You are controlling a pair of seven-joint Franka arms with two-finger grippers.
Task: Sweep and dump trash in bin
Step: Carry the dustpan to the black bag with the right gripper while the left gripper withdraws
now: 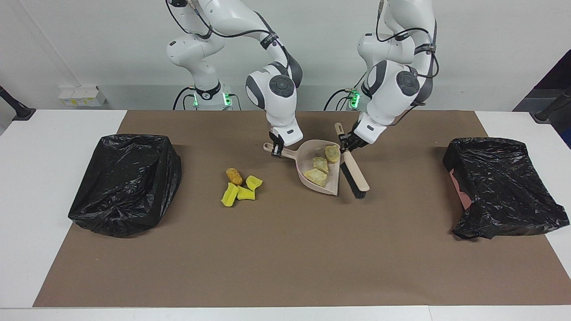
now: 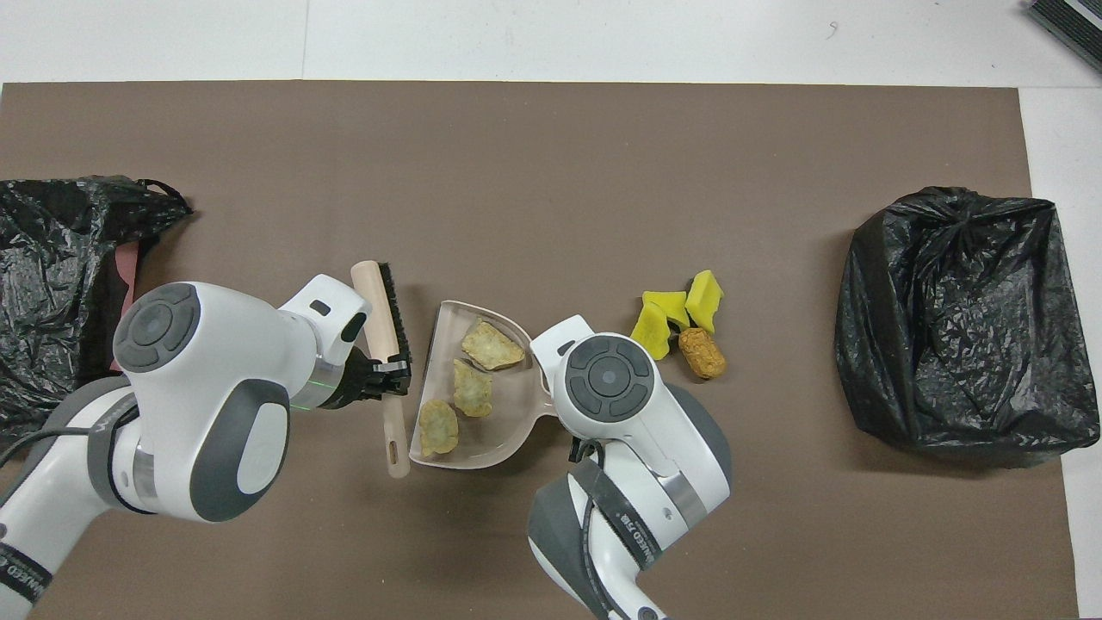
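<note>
The right gripper (image 1: pixel 276 150) is clamped on the handle of the beige dustpan (image 1: pixel 332 185), which holds three pale bread-like chunks (image 1: pixel 320 169). The left gripper (image 1: pixel 347 143) grips the brush (image 1: pixel 354 174), just beside the pan toward the left arm's end. Three yellow sponge pieces (image 1: pixel 241 191) and an orange-brown nugget (image 1: pixel 233 176) lie on the brown mat (image 1: pixel 285 258) between the pan and a black-lined bin (image 1: pixel 127 183)
</note>
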